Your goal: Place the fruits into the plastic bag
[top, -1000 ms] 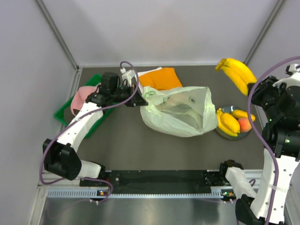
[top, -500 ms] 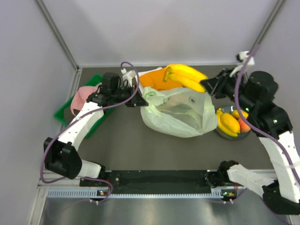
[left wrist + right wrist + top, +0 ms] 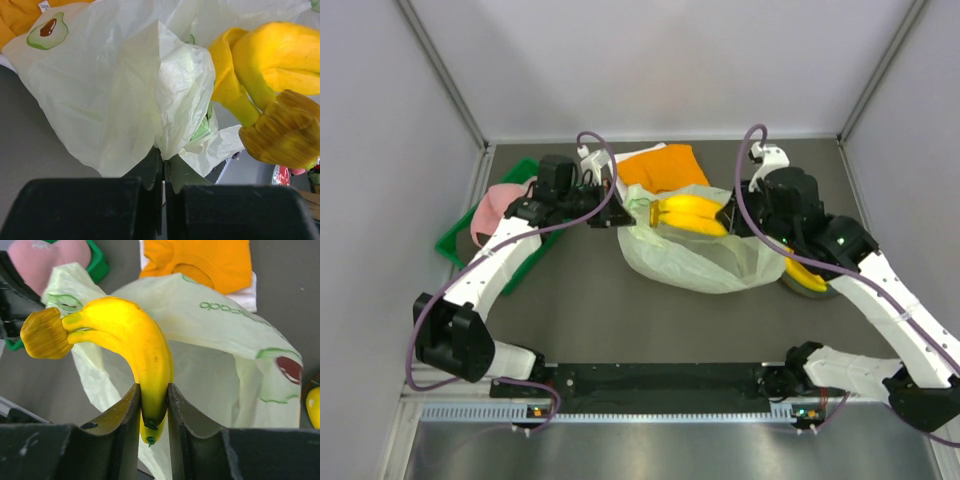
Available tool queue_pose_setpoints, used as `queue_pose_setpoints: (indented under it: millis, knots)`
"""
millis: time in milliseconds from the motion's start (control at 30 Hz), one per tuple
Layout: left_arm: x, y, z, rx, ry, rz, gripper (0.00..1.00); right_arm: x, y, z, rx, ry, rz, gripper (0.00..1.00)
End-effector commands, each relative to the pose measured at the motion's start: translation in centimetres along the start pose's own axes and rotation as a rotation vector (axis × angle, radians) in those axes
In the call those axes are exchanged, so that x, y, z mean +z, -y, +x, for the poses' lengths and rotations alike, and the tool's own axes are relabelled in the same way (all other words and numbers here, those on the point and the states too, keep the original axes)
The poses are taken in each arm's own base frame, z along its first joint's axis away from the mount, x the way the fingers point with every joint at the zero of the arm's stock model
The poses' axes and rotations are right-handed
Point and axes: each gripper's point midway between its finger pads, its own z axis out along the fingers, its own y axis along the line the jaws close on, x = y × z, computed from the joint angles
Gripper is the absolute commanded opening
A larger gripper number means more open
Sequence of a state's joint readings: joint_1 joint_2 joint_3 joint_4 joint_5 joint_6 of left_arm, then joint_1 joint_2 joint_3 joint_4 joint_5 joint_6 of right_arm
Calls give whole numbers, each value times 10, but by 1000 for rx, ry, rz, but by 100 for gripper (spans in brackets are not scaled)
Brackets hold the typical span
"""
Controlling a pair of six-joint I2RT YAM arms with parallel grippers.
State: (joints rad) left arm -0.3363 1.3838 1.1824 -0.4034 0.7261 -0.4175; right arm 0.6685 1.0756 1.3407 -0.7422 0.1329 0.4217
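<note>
The pale green plastic bag printed with avocado halves lies mid-table, mouth held up on its left. My left gripper is shut on the bag's rim. My right gripper is shut on a bunch of yellow bananas and holds it over the bag's open mouth. In the right wrist view the bananas sit pinched between the fingers above the bag. In the left wrist view the bunch hangs just right of the bag. More bananas lie on the plate, mostly hidden by my right arm.
An orange cloth lies behind the bag. A green tray with a pink thing stands at the left. The blue-grey plate is at the right under my right arm. Walls close in left, right and back.
My right gripper has carried the banana bunch from the far right, over the table, left and down to the bag's mouth. The left gripper has kept hold of the bag rim.
</note>
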Motion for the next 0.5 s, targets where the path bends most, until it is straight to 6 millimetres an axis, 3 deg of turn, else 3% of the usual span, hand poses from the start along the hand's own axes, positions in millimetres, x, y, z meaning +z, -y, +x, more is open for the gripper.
queue_pose_setpoints:
  millis: [0,133,233,367,467]
  knots:
    - [-5,4,-12,50,49,5,0,-16,15,-8,34,54,54,0]
    - [-6,5,-11,50,48,6,0,-16,22,1,30,18,89,0]
    - [-7,7,-12,58,54,9,0,-15,42,11,15,-21,201,0]
    - [-6,7,-11,56,51,14,0,3,65,31,-9,-94,330,0]
    - [-7,6,-12,55,54,12,0,13,69,27,-2,-58,364,0]
